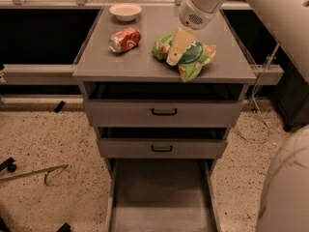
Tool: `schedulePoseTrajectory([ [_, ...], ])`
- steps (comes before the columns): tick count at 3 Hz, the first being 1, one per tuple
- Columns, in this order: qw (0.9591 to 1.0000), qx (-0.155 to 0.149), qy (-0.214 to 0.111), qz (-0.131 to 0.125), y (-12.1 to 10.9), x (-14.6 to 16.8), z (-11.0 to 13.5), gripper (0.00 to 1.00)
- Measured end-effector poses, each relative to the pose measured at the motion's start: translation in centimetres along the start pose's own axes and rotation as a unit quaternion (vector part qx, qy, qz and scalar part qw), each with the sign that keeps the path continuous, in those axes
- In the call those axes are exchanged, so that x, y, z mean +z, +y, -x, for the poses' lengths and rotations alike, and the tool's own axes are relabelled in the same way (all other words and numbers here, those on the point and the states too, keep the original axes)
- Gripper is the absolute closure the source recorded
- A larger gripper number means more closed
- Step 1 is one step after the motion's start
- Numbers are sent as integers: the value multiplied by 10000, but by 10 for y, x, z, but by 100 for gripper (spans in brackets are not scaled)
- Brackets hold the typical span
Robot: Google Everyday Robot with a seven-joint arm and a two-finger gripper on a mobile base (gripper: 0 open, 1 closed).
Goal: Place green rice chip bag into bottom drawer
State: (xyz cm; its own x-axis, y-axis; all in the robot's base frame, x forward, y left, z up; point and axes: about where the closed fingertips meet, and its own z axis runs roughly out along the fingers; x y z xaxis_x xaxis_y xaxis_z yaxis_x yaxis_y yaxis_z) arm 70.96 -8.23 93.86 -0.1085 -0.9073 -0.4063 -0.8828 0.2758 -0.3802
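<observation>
Speckled floor surrounds a grey cabinet whose tabletop (145, 67) carries the green rice chip bag (195, 57), lying crumpled near a soda can (124, 39). The tool (175, 52) hangs over the bag's left part, probably to grasp it; whether it is apart or together I cannot tell. The bottom drawer (159, 197) stands pulled out below, ready to receive the bag.

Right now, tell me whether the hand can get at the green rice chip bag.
Probably yes. The hand is right over the green rice chip bag on the cabinet top, with nothing between them; the soda can lies apart.
</observation>
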Motion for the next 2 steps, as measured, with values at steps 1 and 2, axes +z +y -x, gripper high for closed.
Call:
schedulePoseTrajectory([
  [1, 9987, 481, -105, 132, -2, 30, -18, 0],
  [2, 9961, 829, -158, 261, 0, 51, -38, 0],
])
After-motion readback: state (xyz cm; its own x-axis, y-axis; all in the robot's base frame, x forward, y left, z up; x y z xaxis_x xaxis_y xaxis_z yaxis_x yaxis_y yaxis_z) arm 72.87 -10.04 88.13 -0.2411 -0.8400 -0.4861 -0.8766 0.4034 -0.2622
